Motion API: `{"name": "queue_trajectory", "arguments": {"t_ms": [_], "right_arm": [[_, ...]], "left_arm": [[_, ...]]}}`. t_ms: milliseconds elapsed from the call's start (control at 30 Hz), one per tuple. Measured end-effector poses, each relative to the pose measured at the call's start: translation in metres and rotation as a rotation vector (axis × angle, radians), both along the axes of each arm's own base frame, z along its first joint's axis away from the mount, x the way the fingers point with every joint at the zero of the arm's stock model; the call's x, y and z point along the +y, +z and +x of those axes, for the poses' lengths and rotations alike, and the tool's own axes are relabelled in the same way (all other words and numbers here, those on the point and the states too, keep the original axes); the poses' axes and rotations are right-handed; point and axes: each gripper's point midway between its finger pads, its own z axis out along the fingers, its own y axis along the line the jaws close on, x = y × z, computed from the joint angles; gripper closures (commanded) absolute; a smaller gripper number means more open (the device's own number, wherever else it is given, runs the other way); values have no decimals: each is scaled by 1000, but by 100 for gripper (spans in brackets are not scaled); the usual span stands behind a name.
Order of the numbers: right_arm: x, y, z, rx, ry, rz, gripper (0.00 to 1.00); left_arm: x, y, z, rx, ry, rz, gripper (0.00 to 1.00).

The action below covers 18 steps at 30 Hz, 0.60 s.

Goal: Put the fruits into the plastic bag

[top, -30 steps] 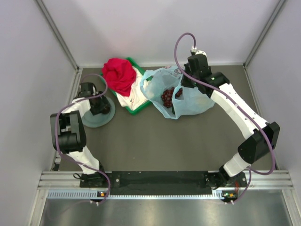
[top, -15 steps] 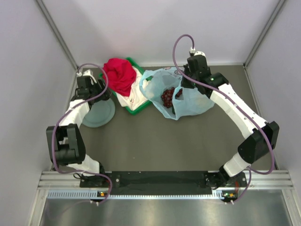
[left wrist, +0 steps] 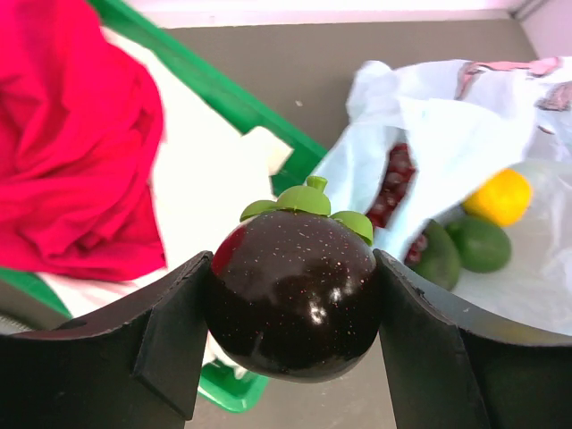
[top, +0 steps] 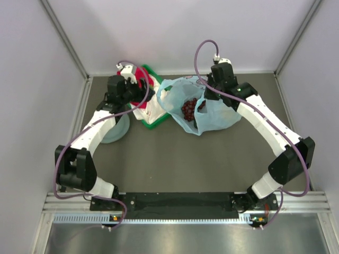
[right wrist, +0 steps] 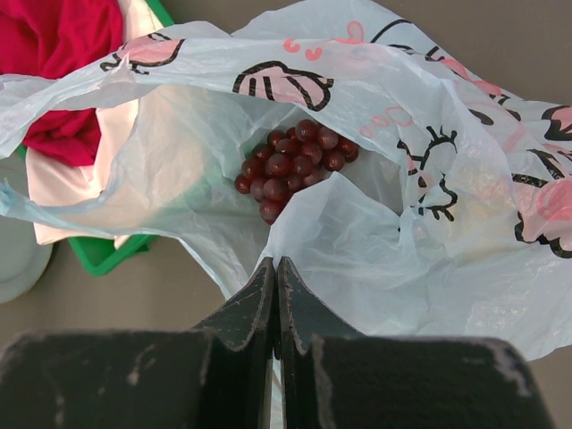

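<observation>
Surface (top: 175, 159): dark grey-brown, with both arm bases at its near edge.
Plate (top: 117, 133): round and grey-green, at the left, partly hidden under the left arm.
Left claw (left wrist: 295, 344): clamped on the dark round fruit (left wrist: 293, 286), one finger on each side, holding it in the air above the tray.
Dark round fruit: glossy, almost black with a red tinge (a green leafy cap sits on top). It is upright, outside the bag and to the left of its mouth.
Tray (left wrist: 223, 94): green, carrying a crumpled red cloth (left wrist: 71, 134) on a white cloth (left wrist: 206, 197).
Plastic bag (right wrist: 465, 223): pale blue and translucent, printed with pink and black marks. It lies right of the tray with its left edge overlapping it and its mouth gaping.
Grapes (right wrist: 290, 165): a dark red bunch inside the bag, near the mouth.
Citrus (left wrist: 499, 197): orange-yellow, inside the bag.
Green fruit (left wrist: 481, 243): inside the bag just beside the citrus, with a darker green one next to it.
Right claw (right wrist: 275, 277): fingers pressed together, pinching a fold of the bag's rim.
</observation>
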Motion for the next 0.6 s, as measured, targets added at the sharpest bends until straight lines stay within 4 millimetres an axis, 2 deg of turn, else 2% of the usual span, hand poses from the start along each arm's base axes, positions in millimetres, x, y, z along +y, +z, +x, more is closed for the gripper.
{"name": "queue_trajectory", "arguments": {"t_ms": [67, 233, 333, 433, 600], "right_arm": [[0, 0, 0, -1, -1, 0, 100], [-2, -2, -4, 6, 0, -3, 100], [-2, -2, -5, 5, 0, -2, 100], [-2, -2, -5, 5, 3, -1, 100], [-2, -1, -5, 7, 6, 2, 100]], "left_arm": [[-8, 6, -3, -18, -28, -10, 50], [-11, 11, -5, -23, -44, -26, 51], [-20, 18, -10, -29, -82, -42, 51], [-39, 34, -15, -57, -138, -56, 51], [-81, 71, -30, -136, -246, -91, 50]]}}
